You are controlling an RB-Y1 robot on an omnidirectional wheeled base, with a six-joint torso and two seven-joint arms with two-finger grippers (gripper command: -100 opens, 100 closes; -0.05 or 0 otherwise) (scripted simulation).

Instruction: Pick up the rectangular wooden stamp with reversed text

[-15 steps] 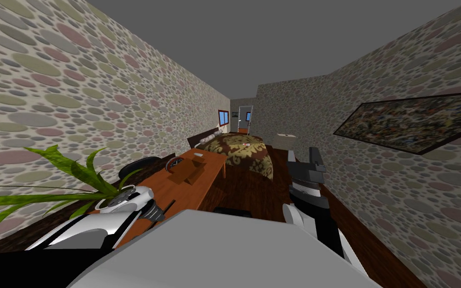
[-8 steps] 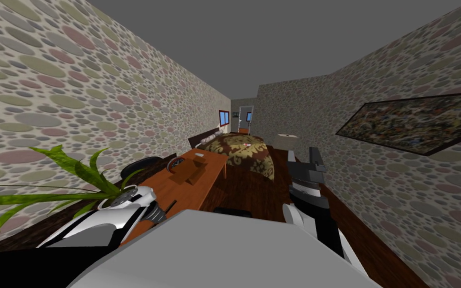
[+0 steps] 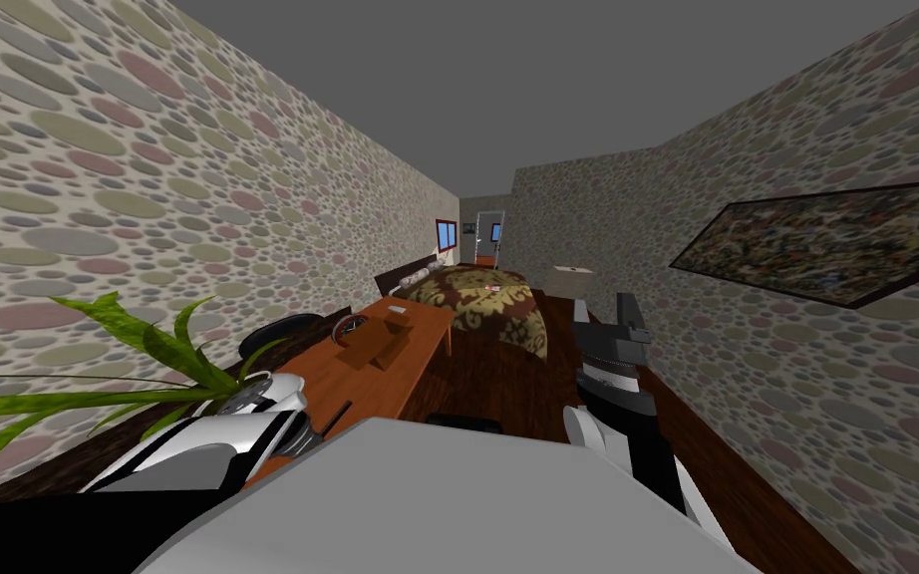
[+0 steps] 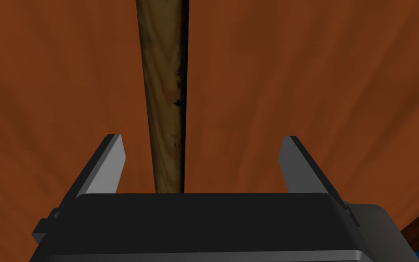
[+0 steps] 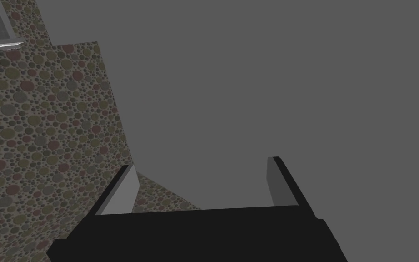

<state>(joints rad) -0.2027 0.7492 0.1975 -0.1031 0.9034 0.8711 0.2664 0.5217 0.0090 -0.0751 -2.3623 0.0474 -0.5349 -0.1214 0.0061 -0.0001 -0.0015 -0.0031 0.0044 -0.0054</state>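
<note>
My left gripper (image 4: 202, 141) hangs wide open over the near end of the orange-brown tabletop (image 4: 317, 68). The stamp (image 4: 163, 91), a long narrow brown wooden bar with one dark edge, lies between its fingers. My right gripper (image 5: 202, 163) is open too.

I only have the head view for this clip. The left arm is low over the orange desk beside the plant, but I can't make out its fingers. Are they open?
Observer: Yes. In the left wrist view the left gripper has its fingers spread wide, pressing on nothing.
Operator: What lies under it?
Observer: A long, narrow wooden stamp lies on the desk and runs between the two fingers. It is nearer one finger than the other and touches neither. No text on it can be read.
Operator: And the other arm?
Observer: The right gripper is open too, with nothing between its fingers.
</note>
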